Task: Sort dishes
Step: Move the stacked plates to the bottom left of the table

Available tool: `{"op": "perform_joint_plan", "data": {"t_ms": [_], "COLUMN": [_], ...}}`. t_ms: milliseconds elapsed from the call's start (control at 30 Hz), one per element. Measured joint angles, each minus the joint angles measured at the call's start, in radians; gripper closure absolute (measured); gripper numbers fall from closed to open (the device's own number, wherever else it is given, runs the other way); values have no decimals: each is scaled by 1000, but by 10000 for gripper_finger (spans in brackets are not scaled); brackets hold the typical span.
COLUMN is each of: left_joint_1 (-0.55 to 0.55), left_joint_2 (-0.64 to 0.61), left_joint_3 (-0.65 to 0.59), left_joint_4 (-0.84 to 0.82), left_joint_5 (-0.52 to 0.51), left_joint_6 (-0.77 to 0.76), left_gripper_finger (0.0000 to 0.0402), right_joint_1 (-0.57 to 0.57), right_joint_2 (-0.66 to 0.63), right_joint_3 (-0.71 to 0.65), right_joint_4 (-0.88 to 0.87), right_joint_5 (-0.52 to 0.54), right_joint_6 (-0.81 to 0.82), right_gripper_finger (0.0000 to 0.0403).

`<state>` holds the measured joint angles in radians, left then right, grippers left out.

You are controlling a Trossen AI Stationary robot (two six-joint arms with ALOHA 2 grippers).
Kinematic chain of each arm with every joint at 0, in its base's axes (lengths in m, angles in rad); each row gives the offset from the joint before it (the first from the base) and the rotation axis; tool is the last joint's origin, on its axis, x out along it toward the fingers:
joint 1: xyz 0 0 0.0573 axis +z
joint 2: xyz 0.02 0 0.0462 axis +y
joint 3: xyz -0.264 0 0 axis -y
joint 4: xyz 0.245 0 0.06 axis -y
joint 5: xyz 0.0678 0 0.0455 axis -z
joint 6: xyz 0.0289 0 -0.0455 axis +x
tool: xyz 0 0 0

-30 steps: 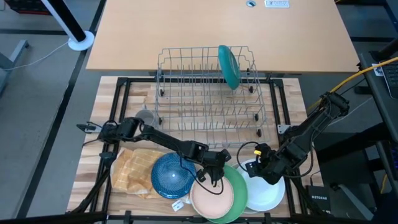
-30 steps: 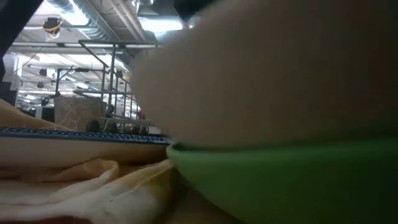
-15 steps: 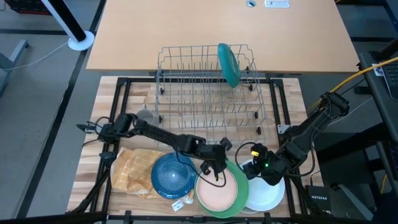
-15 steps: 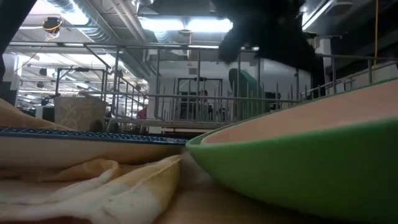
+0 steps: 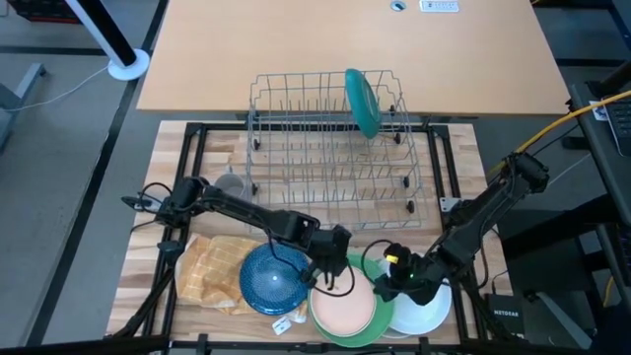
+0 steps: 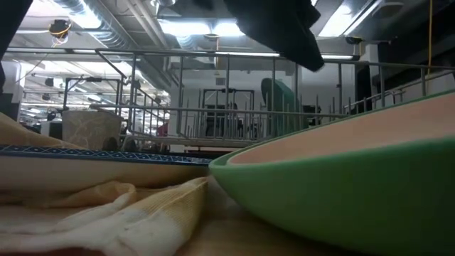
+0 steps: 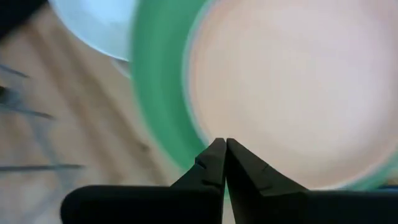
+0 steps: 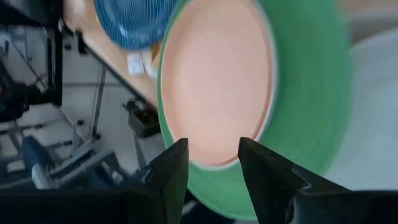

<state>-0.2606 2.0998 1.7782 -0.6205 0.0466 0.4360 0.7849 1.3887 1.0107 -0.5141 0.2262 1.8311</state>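
A peach plate (image 5: pixel 342 309) lies flat inside a larger green plate (image 5: pixel 379 312) at the near edge. A white plate (image 5: pixel 422 314) sits to its right and a blue plate (image 5: pixel 273 278) to its left. My left gripper (image 5: pixel 332 283) hovers shut above the green plate's left far rim (image 7: pixel 155 106), clear of the peach plate (image 7: pixel 280 81). My right gripper (image 5: pixel 382 281) stands open over the green plate's right rim (image 8: pixel 305 93), touching nothing that I can see. A teal plate (image 5: pixel 363 104) stands upright between the rack's wires, and a grey mug (image 5: pixel 230 185) sits left of the rack.
The grey wire rack (image 5: pixel 330 148) fills the middle of the table. A yellow-orange checked cloth (image 5: pixel 209 268) lies under the blue plate's left side. A white tag (image 5: pixel 283 323) lies near the front edge. Bare wood shows between the rack and the plates.
The peach plate, which was tipped up above the green plate, has come down flat into it. My left gripper, still shut, has risen off the plates and rolled. My right gripper has moved toward the table's left, to the green plate's right rim, and stayed open.
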Motion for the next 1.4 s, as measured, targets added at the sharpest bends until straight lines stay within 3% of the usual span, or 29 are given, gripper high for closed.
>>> {"op": "perform_joint_plan", "data": {"t_ms": [233, 800, 1400], "left_joint_1": [-47, -61, -62], "left_joint_2": [8, 8, 8], "left_joint_3": [-1, -1, -1], "left_joint_4": [-16, -11, 30], "left_joint_5": [19, 47, 47], "left_joint_6": [-196, -201, -198], "left_gripper_finger": [398, 398, 398], "right_joint_1": [0, 0, -48], "right_joint_2": [84, 182, 187], "right_joint_3": [0, 0, 0], "right_joint_4": [42, 46, 45], "right_joint_5": [-47, -130, -132], "right_joint_6": [100, 286, 287], "right_gripper_finger": [251, 251, 251]}}
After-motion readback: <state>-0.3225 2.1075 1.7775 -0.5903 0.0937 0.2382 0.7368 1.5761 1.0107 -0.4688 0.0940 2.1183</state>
